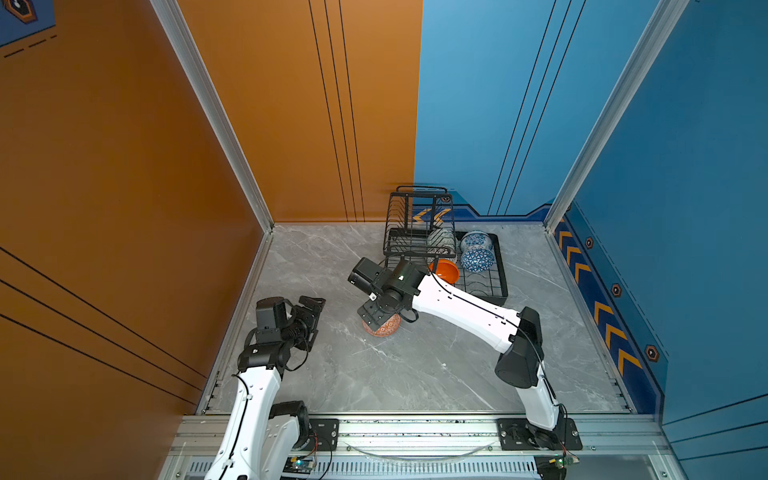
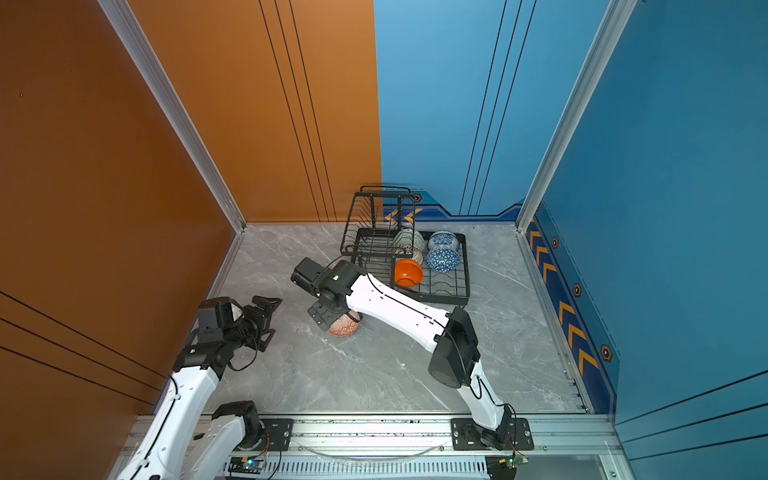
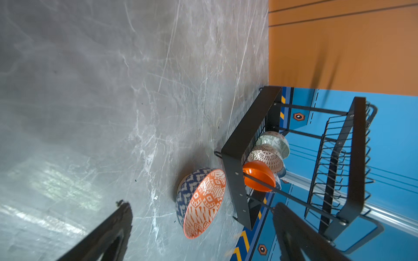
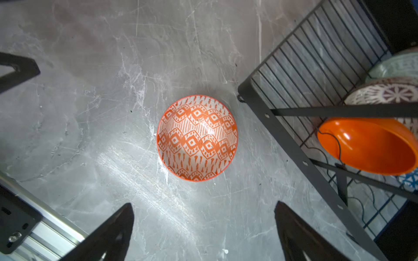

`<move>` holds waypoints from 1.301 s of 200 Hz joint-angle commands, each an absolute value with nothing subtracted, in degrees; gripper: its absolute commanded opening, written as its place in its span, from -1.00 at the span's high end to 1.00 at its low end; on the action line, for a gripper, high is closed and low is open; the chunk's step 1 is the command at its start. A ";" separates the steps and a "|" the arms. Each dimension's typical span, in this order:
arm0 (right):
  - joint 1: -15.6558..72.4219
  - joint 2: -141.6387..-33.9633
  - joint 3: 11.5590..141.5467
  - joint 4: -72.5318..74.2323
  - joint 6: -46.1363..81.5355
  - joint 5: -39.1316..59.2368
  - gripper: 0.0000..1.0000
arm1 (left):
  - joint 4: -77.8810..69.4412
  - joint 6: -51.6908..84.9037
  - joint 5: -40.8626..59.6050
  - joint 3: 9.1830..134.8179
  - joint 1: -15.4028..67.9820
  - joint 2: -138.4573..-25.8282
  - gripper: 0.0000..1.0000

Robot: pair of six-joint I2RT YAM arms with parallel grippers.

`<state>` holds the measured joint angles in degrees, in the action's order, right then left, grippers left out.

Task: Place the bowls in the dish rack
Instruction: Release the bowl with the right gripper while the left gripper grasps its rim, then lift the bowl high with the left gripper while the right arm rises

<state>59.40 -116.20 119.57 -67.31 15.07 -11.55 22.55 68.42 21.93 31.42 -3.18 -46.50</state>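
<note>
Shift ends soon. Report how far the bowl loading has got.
Done: five bowls sit in the dish rack, on its base tray: plain orange bowl, blue-floral bowl, blue triangle bowl, pale-green bowl, dark-lattice bowl. In hand: nothing; the right gripper hangs open over the orange-red geometric bowl, upright on the table. The left gripper is open, moving. Left: grip that bowl and rack it.

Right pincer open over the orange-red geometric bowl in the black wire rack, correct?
No: right wrist view shows the orange-red geometric bowl on the grey marble table beside the black wire dish rack, right pincer open over it.
</note>
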 commanded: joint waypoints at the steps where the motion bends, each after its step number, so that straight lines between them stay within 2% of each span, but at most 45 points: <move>1: 58.05 -111.70 115.95 -66.68 17.40 -14.38 -1.00 | 23.55 66.45 22.58 32.07 1.65 -49.52 -0.96; 29: 57.05 -106.82 112.07 -64.87 19.79 -15.32 -1.00 | 25.70 62.28 21.40 34.57 8.92 -55.61 -0.96; 57: 56.65 -102.36 109.58 -63.75 21.38 -18.92 -1.00 | 28.07 59.00 19.80 36.43 12.38 -59.87 -0.99; 90: 54.62 -97.67 107.33 -62.69 24.37 -20.81 -1.00 | 28.14 54.59 20.01 39.96 14.78 -68.07 -0.76; 108: 52.10 -94.67 105.36 -61.23 27.27 -19.78 -1.00 | 29.04 52.65 19.61 42.98 16.15 -72.48 -0.75; 112: 51.44 -93.87 104.74 -60.66 27.87 -19.36 -1.00 | 29.09 52.28 19.48 43.60 16.40 -73.40 -0.65; 175: 40.73 -82.99 95.38 -53.75 35.13 -12.90 -1.00 | 29.30 48.13 17.91 51.90 19.18 -86.00 -0.26; 237: 33.46 -84.54 96.30 -53.70 33.57 -6.49 -1.00 | 32.00 45.72 15.66 57.82 20.99 -93.99 0.17; 260: 31.40 -85.66 97.02 -53.73 32.99 -4.79 -1.00 | 32.35 45.96 15.43 58.19 21.32 -94.95 0.42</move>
